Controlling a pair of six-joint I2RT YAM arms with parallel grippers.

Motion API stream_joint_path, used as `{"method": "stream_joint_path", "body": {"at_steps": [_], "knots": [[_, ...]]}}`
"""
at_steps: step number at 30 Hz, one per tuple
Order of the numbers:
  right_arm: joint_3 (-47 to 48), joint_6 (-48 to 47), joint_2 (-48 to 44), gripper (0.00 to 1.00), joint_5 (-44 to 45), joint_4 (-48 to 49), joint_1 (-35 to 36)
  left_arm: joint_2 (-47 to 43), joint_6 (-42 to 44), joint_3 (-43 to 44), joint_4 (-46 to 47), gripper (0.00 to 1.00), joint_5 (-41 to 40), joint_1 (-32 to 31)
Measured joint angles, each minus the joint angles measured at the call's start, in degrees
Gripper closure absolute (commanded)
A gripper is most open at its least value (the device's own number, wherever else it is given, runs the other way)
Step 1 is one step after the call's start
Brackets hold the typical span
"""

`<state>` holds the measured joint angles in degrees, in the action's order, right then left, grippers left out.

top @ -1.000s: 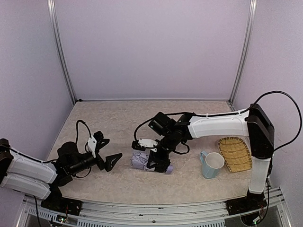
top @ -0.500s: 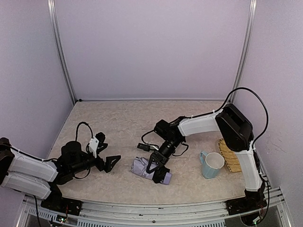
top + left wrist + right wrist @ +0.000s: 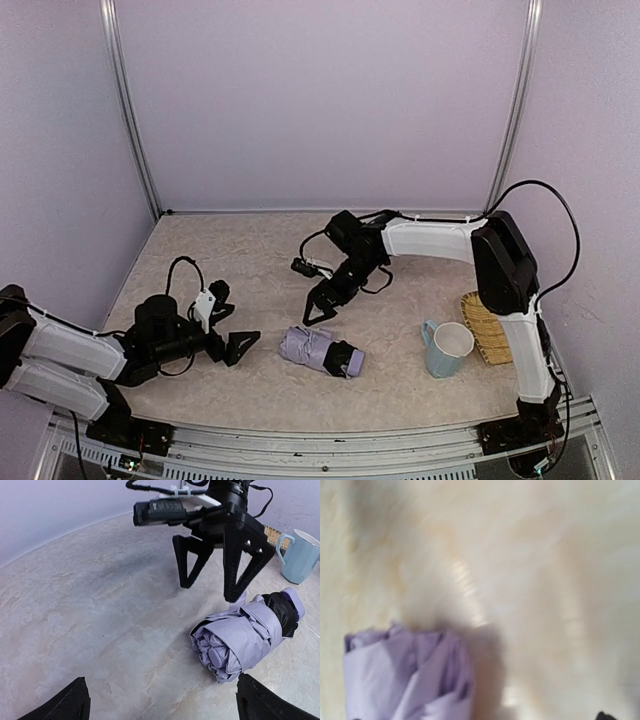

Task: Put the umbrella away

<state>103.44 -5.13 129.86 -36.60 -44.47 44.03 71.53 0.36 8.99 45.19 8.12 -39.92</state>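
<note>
The umbrella (image 3: pixel 320 350) lies folded on the table, lavender fabric rolled tight, with a black band near its handle end (image 3: pixel 292 602). In the left wrist view the umbrella (image 3: pixel 245 635) rests free, with nothing touching it. My right gripper (image 3: pixel 320 305) hangs open just behind and above it, both black fingers (image 3: pixel 187 560) spread wide and empty. My left gripper (image 3: pixel 237 343) is open low over the table, left of the umbrella, with its tips at the bottom corners of its own view (image 3: pixel 167 705). The right wrist view is blurred and shows only lavender fabric (image 3: pixel 405 675) at lower left.
A light blue mug (image 3: pixel 447 348) stands upright to the right of the umbrella, also visible as the mug (image 3: pixel 300 555) in the left wrist view. A woven basket (image 3: pixel 488 325) lies beyond it by the right wall. Purple walls close in the table on three sides.
My right gripper has opened, let go of the umbrella and pulled back from it. The umbrella now lies free, slightly turned. My left arm has barely moved.
</note>
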Motion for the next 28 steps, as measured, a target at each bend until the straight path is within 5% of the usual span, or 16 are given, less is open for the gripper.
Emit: {"method": "stream_joint_path", "body": {"at_steps": [7,18,28], "knots": [[-6.23,3.91,-15.93,0.00,12.26,5.77,-7.69,-6.84,-0.39,3.04,-6.29,0.01,-4.15,0.17],[-46.16,12.81,-55.30,0.00,22.93,30.62,-47.19,-11.58,-2.56,14.05,-14.56,0.01,-19.08,11.10],[-66.60,15.91,-62.64,0.00,35.82,42.69,-50.80,-11.89,-6.64,7.93,-10.75,0.01,-29.68,21.49]]}}
